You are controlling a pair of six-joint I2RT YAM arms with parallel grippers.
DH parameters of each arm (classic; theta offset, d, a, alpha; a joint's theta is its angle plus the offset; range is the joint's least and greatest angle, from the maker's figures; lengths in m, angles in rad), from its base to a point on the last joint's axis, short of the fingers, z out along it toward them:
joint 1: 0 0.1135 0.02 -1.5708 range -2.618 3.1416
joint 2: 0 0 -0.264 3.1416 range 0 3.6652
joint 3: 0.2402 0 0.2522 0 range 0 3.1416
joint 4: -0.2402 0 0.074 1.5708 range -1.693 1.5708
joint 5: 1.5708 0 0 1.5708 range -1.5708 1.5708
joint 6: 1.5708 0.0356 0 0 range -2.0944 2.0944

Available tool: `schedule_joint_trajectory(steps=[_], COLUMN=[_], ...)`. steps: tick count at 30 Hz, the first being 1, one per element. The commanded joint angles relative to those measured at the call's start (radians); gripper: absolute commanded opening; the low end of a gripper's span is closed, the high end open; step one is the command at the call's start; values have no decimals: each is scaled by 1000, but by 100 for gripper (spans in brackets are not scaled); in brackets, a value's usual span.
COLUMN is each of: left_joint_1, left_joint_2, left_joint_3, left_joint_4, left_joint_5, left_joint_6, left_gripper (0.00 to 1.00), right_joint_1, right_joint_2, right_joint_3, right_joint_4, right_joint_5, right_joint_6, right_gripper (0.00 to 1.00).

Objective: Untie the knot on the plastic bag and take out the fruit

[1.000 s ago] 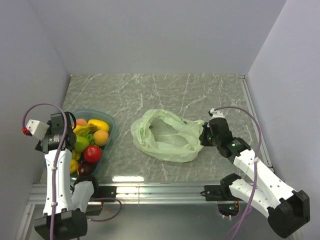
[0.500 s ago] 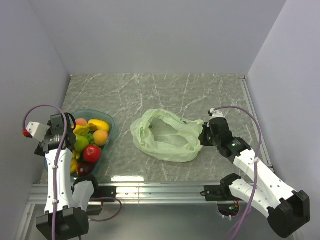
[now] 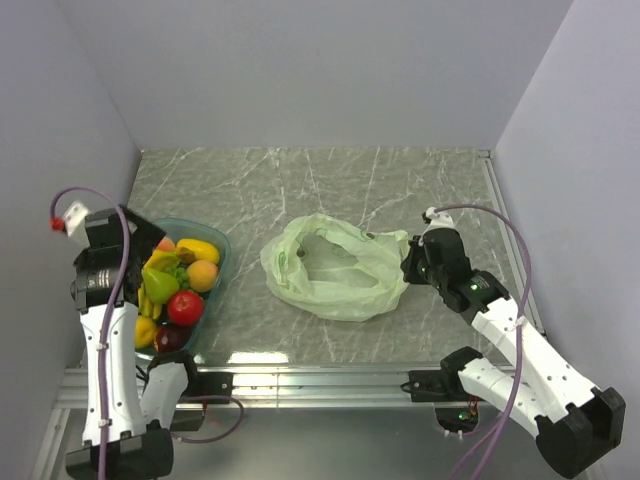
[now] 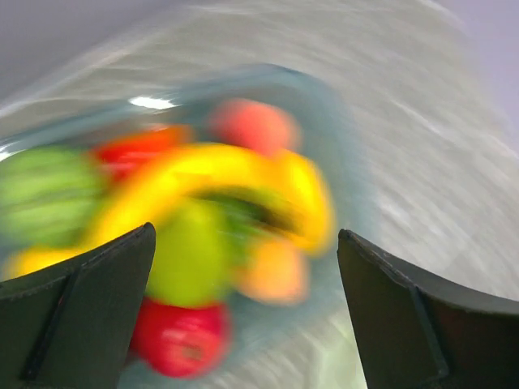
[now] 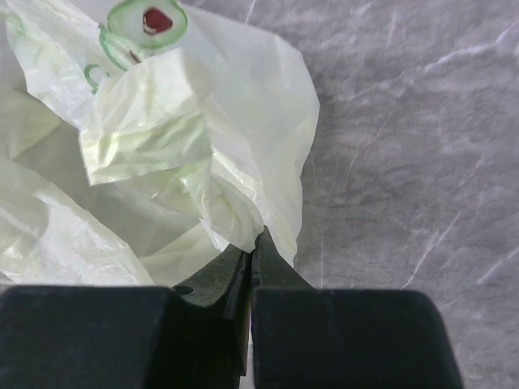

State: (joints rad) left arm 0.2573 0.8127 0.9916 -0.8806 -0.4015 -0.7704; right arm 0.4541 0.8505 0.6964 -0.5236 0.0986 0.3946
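Looking down on the plastic bag, slack and crumpled flat on the grey marbled table. Clamped at the bag's right edge by the right gripper, jaws shut tight on one thin fold of film. No sign of the knot from either view. Loose at the mouth, with no bulge inside, though hard to be sure through all those creases.

Over to the left of the bag, well apart: a teal tray piled with the fruit, red apple, green pear and bananas among them. Hovering above that pile, the left gripper, fingers spread wide and holding nothing. All a blur in its wrist view. By the look of things, far from finished.

On handling: feather-light film, soft, slippery and likely to tear if yanked. Best taken at a bunched fold or a handle loop near the rim, never a single taut sheet. As for the fruit, firmer, heavier, rounded and ready to roll. Best gripped across the middle, and gently.
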Motion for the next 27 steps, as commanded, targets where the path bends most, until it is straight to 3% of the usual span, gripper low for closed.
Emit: schedule_joint_trajectory(steps=[1, 4, 6, 9, 17, 20, 23, 27], left_joint_1=[-90, -303, -480, -590, -604, -604, -604, -604], left_joint_2=[22, 46, 57, 71, 51, -12, -113, -306], left_joint_3=[91, 82, 79, 71, 122, 147, 150, 130], left_joint_4=[159, 250, 293, 324, 244, 168, 115, 85], left_joint_5=[478, 598, 572, 533, 461, 376, 271, 143], left_joint_6=[177, 146, 132, 109, 144, 141, 96, -3], left_gripper=[99, 99, 99, 99, 99, 99, 99, 99], right_joint_1=[5, 5, 5, 0, -188, -230, -268, -281], right_joint_2=[-21, -21, -44, -54, 168, 153, 93, 36], right_joint_3=[74, 101, 130, 214, 566, 552, 413, 278], right_joint_4=[-13, -19, -10, 26, 36, 138, 264, 261], right_joint_5=[62, 76, 78, 133, 518, 619, 615, 613], right_joint_6=[-23, -26, -46, -65, -40, -85, -144, -105], right_gripper=[0, 0, 0, 0, 0, 0, 0, 3])
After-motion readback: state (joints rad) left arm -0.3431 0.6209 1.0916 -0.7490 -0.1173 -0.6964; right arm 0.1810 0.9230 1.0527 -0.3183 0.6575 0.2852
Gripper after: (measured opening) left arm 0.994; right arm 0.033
